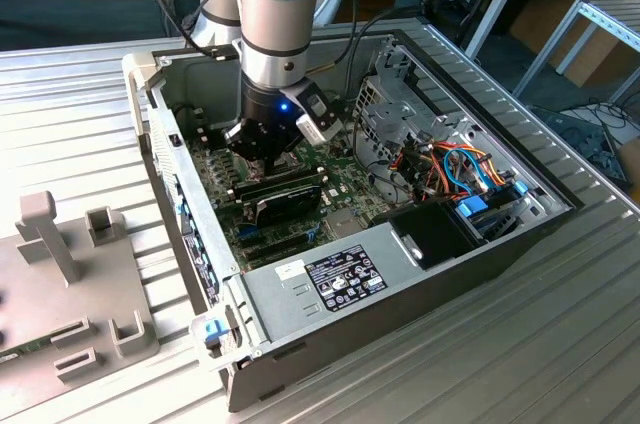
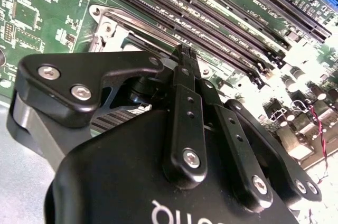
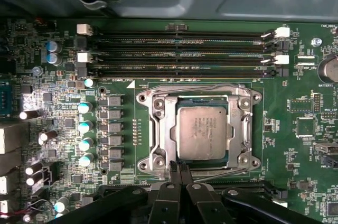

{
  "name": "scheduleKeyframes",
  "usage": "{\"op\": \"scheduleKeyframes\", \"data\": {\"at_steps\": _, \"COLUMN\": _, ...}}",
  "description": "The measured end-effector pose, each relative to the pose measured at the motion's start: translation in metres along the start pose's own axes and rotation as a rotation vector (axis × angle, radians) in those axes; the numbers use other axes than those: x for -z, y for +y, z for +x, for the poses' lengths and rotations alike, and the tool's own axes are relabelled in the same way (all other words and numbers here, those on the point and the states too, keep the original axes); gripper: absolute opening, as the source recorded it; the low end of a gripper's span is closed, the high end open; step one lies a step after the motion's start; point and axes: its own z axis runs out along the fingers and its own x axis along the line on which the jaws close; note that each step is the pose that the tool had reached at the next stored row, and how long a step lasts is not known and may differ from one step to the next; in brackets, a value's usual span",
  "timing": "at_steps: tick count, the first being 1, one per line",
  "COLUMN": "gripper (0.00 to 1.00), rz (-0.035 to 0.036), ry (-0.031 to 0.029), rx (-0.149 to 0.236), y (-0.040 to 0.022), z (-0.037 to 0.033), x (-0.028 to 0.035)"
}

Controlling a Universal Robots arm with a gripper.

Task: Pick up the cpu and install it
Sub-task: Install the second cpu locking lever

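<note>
Black gripper [image 3: 179, 168] fingers sit closest to the first wrist view, pressed together with nothing between them, their tips at the edge of the socket frame [image 3: 160, 129]. Just past them the cpu [image 3: 203, 131] lies flat inside that socket, silver top up, apart from the fingertips. Beyond it run the long memory slots [image 3: 179, 55]. In the exterior view the arm reaches down into the open computer case [image 1: 420, 274], over the green motherboard [image 1: 340, 184].
</note>
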Motion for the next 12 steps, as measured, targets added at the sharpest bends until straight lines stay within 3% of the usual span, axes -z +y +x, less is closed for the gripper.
{"op": "scheduleKeyframes", "data": {"at_steps": 4, "gripper": 0.11, "rz": -0.0004, "ry": -0.0055, "rx": 0.000, "y": 0.0000, "z": 0.0040, "x": 0.0002}}
{"op": "scheduleKeyframes", "data": {"at_steps": 12, "gripper": 0.11, "rz": -0.0005, "ry": -0.0064, "rx": 0.000, "y": 0.0000, "z": 0.0047, "x": 0.0003}}
